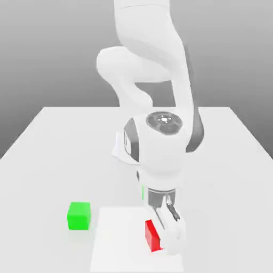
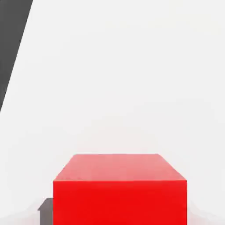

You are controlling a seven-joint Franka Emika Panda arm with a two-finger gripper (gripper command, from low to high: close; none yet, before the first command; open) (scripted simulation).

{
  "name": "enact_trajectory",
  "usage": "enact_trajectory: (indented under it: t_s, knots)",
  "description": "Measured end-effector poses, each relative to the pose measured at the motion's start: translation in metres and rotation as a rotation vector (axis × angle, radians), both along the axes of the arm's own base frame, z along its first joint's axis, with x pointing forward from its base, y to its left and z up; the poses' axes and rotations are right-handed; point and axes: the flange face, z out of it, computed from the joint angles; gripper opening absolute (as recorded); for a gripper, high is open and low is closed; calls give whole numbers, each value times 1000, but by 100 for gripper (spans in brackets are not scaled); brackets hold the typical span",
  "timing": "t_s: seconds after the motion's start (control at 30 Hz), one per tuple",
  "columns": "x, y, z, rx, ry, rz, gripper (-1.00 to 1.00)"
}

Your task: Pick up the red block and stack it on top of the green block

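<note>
Hand view: matte red block (image 2: 119, 189), crisp cube edges

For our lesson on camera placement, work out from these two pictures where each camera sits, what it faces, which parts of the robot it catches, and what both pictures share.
Exterior view: off the arm, raised, facing the white table and the arm's front; the arm bends down to the gripper at the red block, with the green block toward this view's left.
Hand view: on the hand, close above the red block, looking down at the table; a dark bit of a finger shows beside the block.
Shared: the red block and the table.
</note>
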Motion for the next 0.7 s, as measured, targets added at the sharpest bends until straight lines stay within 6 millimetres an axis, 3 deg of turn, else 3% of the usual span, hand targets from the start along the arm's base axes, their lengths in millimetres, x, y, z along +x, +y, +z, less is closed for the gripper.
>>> enact_trajectory:
  t_s: [0.1,0.17,0.47,0.7]
  knots:
    - [-1,0,32,-1,0,0,-100]
    - [-3,-14,45,0,0,-11,-100]
    - [-31,-125,68,4,-1,-119,-100]
    - [-70,-191,81,-1,0,-172,-100]
